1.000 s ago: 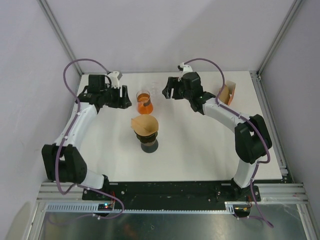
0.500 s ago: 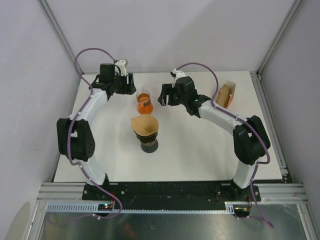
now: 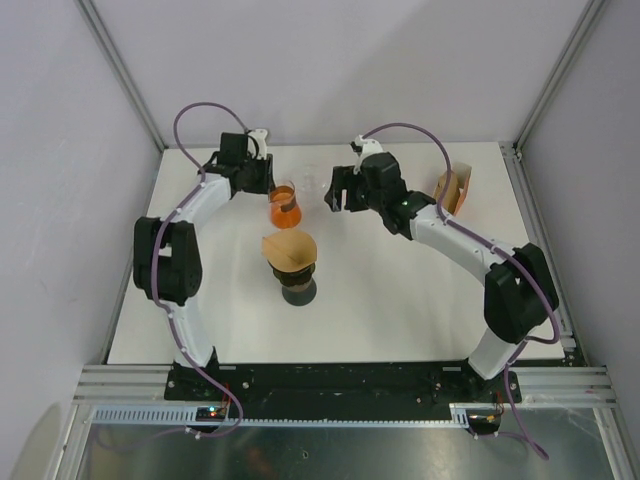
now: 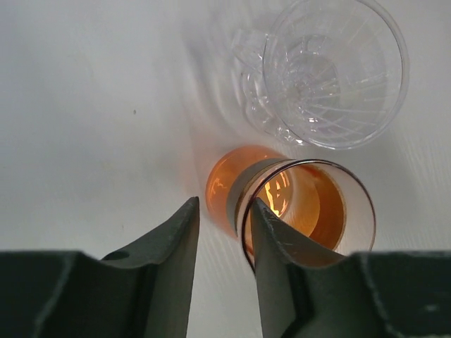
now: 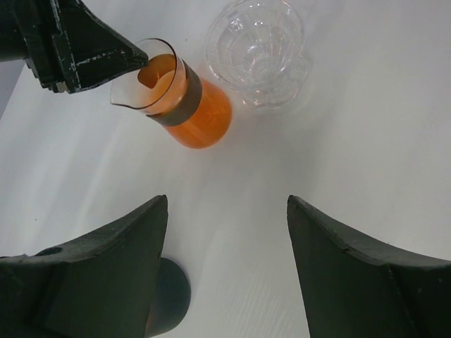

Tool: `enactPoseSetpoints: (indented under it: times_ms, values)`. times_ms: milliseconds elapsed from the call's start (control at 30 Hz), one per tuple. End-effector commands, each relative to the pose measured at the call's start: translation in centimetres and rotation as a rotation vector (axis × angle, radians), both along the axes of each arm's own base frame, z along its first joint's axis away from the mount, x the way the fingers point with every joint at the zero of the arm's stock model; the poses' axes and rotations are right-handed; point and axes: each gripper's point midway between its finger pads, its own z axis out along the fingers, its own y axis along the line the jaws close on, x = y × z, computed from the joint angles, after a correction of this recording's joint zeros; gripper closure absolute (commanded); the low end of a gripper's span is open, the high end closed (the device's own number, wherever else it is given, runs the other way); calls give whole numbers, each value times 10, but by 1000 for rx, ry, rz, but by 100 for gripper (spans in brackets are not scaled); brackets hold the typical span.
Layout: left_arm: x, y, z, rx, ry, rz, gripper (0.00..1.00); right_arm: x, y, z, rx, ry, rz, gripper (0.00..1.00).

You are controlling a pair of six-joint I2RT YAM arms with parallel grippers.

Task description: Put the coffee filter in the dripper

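Left end effector [image 4: 224, 204] moved astride carafe [image 4: 296, 204] rim, grip unclear; right end effector [image 5: 225, 201] spread; white table [image 3: 400, 300].

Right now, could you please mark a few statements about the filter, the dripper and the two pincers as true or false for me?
1. The brown coffee filter sits on top of a dark stand. True.
2. The clear dripper already holds a filter. False: it is empty.
3. The right pincer is clamped on the dripper. False: its jaws stand wide apart with nothing between them.
4. The carafe holds orange liquid. True.
5. The left pincer is far from the carafe. False: it is right at the carafe's rim.
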Motion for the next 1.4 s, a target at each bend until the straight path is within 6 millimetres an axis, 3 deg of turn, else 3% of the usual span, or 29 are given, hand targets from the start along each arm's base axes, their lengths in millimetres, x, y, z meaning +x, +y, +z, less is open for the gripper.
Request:
enactPoseSetpoints:
  times_ms: [0, 200, 333, 433, 733, 867, 1067, 1167, 1367]
  values:
    - [19, -3, 12, 30, -66, 0, 65, -5, -6, 19, -2, -50, -4, 26]
    - [17, 4, 13, 68, -79, -6, 97, -9, -17, 24, -20, -66, -29, 26]
    - [8, 15, 31, 84, -114, -2, 100, -15, -23, 32, -23, -77, -37, 26]
    - [-6, 29, 56, 74, -160, 3, 100, -22, -29, 42, -19, -95, -46, 26]
    - [-88, 75, 111, 180, -295, 25, 100, -47, -48, 77, -47, -174, -83, 25]
    - [-129, 83, 143, 202, -364, 26, 100, -69, -55, 108, -35, -238, -93, 24]
    - [-184, 77, 237, 187, -555, -19, 100, -123, -36, 160, 0, -391, -57, 24]
    - [-212, 65, 275, 157, -640, -80, 100, -152, -13, 188, 85, -462, -39, 27]
    - [-242, 69, 301, 130, -676, -16, 100, -193, 60, 230, 189, -585, 2, 27]
